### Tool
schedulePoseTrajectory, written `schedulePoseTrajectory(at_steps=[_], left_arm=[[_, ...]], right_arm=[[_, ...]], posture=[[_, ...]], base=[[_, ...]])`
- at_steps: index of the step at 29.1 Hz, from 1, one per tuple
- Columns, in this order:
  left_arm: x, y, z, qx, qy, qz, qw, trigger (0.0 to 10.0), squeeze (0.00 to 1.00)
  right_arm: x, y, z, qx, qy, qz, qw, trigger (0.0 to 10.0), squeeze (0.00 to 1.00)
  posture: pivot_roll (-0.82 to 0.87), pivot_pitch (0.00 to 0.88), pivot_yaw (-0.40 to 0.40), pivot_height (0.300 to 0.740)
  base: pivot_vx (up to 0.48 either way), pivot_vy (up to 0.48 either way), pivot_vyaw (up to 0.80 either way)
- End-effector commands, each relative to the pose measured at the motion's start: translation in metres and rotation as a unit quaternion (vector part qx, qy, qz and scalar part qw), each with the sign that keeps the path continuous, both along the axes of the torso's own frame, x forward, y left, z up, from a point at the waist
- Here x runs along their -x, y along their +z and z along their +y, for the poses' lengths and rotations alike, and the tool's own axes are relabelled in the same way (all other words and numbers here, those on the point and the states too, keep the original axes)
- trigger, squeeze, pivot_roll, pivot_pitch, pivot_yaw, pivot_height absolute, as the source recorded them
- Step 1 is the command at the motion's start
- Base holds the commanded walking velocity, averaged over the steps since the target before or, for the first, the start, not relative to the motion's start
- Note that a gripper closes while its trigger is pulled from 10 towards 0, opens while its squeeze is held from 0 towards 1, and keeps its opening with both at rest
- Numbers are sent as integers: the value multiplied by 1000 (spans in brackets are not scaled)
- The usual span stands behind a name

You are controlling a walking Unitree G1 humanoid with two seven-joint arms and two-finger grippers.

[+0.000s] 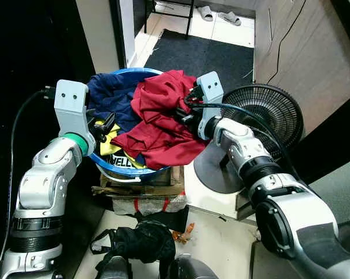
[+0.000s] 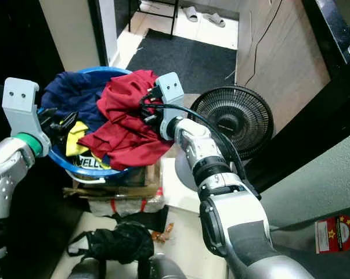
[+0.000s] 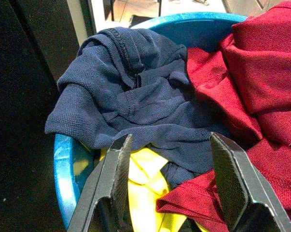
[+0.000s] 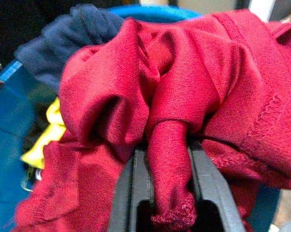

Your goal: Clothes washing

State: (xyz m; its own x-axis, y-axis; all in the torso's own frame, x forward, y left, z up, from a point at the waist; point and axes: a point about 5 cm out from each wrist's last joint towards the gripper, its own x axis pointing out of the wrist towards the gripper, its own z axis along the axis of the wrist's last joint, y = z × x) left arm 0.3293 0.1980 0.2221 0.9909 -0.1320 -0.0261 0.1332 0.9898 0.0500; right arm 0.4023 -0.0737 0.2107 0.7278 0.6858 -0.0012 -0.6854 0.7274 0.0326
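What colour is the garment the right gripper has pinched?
Dark red; the red garment shows best in the right wrist view, bunched between the right gripper.

Both eye views look forward and down from the head onto a blue basin [image 1: 123, 169] heaped with clothes, the two frames set slightly apart sideways. The left wrist view looks close along its fingers [image 3: 114, 186] into the basin's navy shirt [image 3: 135, 106]. The right wrist view sits very near the red garment [image 4: 184, 92].
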Motion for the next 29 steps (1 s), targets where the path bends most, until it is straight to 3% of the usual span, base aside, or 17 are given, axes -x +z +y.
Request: schedulePoseTrajectory(at_steps=[1,5,7,18,20,21,23,24,25,26,27,28,29], left_arm=[[2,-2,1,0,0,6,1000,10000,0],[1,-1,1,1,-1,4,1000,10000,0],[2,1,0,3,-4,-1,1000,10000,0],[0,2,-2,6,-6,-5,1000,10000,0],[-1,4,-3,7,-8,-8,1000,10000,0],[-1,4,-3,7,-8,-8,1000,10000,0],[-1,6,-3,7,-8,-11,1000,10000,0],[-1,6,-3,7,-8,-11,1000,10000,0],[-1,8,-3,8,-8,-14,1000,10000,0],[-1,8,-3,8,-8,-14,1000,10000,0],[0,12,-3,11,-8,-22,1000,10000,0],[0,12,-3,11,-8,-22,1000,10000,0],[2,19,-3,14,-9,-35,999,10000,0]], right_arm=[[2,2,1,-25,14,-3,1000,0,0],[3,23,-1,-74,34,-40,996,0,0],[10,44,-4,-102,63,-87,989,0,0],[22,81,-12,-125,74,-166,975,0,0],[24,117,-28,-162,21,-235,958,0,0],[24,117,-28,-162,21,-235,958,0,0],[24,142,-44,-188,-49,-285,938,0,0],[24,142,-44,-188,-49,-285,938,0,0],[27,150,-52,-198,-70,-302,930,2039,0],[27,150,-52,-198,-70,-302,930,2039,0],[31,159,-62,-196,-108,-335,915,10000,0],[31,159,-62,-196,-108,-335,915,10000,0],[38,168,-72,-199,-140,-363,900,10000,0]], posture=[[93,197,-39,740],[91,190,-37,740],[87,180,-34,740],[78,161,-29,740],[78,150,-27,740],[78,150,-27,740],[80,145,-26,740],[80,145,-26,740],[80,139,-25,740],[80,139,-25,740],[83,133,-22,740],[83,133,-22,740],[81,131,-21,740]], base=[[0,0,0],[0,0,0],[0,0,0],[0,0,0],[0,0,0],[0,0,0],[0,0,0],[0,0,0],[0,0,0],[0,0,0],[0,0,0],[0,0,0],[0,0,0]])
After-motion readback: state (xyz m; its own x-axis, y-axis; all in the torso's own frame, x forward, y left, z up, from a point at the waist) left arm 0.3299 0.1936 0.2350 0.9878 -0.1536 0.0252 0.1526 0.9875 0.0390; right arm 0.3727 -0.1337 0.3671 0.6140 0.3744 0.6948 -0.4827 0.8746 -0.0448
